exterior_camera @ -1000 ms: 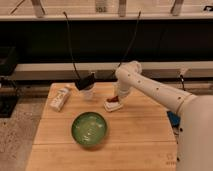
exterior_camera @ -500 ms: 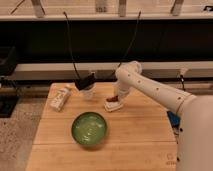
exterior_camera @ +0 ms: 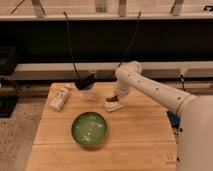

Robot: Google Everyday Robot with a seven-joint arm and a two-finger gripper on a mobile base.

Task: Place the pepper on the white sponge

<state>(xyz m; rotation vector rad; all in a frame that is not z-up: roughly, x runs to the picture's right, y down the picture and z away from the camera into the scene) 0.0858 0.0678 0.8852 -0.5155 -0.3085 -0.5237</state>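
Note:
The white sponge lies on the wooden table, right of centre toward the back. The dark red-brown pepper sits on top of the sponge. My gripper hangs at the end of the white arm directly over the pepper and sponge, its tip at the pepper.
A green bowl stands in the middle front of the table. A white bottle-like pack with a label lies at the back left. A white cup with a dark object on it stands at the back, left of the sponge. Black cables hang behind.

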